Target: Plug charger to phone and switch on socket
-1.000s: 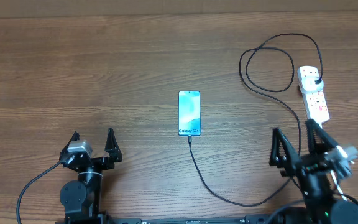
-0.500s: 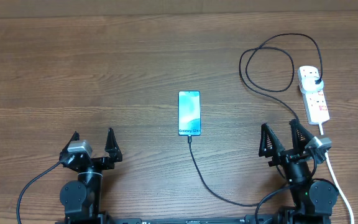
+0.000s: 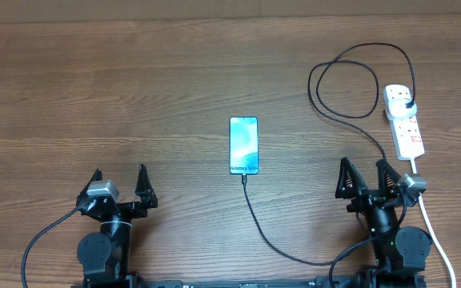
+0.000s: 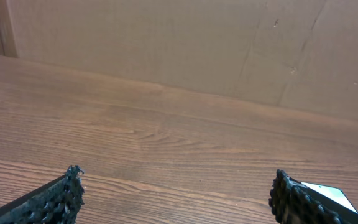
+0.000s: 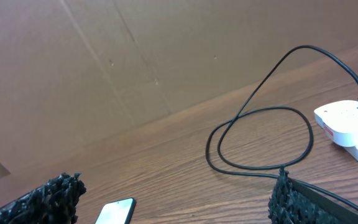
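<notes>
Backdrop: a brown wood-grain worktop (image 3: pixel 134 80) is running wall to wall, and plain cardboard sheeting (image 4: pixel 166 43) is standing behind it.
Left pincer: the left pincer (image 3: pixel 119 178) is sitting at the near edge with its fingers spread wide, gripping nothing, with bare wood showing between them.
Right pincer: the right pincer (image 3: pixel 366 172) is resting at the near edge on the other side, fingers likewise parted and empty, just short of the socket's near end.
Phone: the phone (image 3: pixel 244 146) is lying flat mid-worktop, between the two arms and a little beyond them, with its screen glowing blue-teal.
Charger: the charger (image 3: pixel 310 82) is reaching the phone's near edge with its tip, sweeping toward the right arm, looping once, and ending in a black plug sitting in the socket's far outlet.
Socket: the socket (image 3: pixel 404 124) is lying at the far right, its thick white cord (image 3: pixel 432 232) trailing off past the right arm.
Step in hand: I am judging both plug-ins done, with only the switch in question; its position is too small to read.
Next move: if it is off, the right pincer is looking best placed, needing a short reach forward and a fingertip press on the rocker beside the occupied outlet.
Count: one phone, one charger, one socket, one white cord, two pincers.
</notes>
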### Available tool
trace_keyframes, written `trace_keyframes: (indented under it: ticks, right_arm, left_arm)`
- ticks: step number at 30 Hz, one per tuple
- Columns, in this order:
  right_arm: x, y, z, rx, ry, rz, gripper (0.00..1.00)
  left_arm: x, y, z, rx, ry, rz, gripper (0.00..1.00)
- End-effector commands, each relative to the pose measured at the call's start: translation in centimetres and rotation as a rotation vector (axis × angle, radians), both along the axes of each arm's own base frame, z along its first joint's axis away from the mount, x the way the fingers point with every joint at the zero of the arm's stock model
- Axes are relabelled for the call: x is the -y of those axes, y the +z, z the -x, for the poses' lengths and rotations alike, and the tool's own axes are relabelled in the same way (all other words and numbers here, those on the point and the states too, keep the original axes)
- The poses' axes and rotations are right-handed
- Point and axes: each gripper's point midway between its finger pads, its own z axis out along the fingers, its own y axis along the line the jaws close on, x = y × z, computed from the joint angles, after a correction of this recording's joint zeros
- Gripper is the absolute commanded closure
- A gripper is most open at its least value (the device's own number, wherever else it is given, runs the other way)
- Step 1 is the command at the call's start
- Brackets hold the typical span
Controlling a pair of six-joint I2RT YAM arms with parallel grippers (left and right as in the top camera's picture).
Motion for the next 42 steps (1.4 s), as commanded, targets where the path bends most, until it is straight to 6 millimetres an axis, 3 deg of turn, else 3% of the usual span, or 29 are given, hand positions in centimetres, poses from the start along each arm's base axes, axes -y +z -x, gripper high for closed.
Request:
trace_keyframes:
  ticks: [1,16,24,42]
  right_arm:
    - [0.13,-0.34,-0.06,-0.003,-0.009,0.003,0.00]
    - [0.19,-0.37,-0.07,-0.004,-0.013,0.009,0.00]
    - [0.11,-0.31,-0.05,0.020,-0.006,0.188,0.00]
    - [0.12,-0.20,-0.02,0.025,-0.007,0.188,0.00]
  left_arm:
    - [-0.01,-0.07,0.02,0.003,0.002,0.016,0.01]
    - [-0.01,-0.07,0.02,0.003,0.002,0.016,0.00]
    - [-0.01,-0.07,0.02,0.003,0.002,0.016,0.00]
    - [-0.01,-0.06,0.02,0.004,0.002,0.016,0.01]
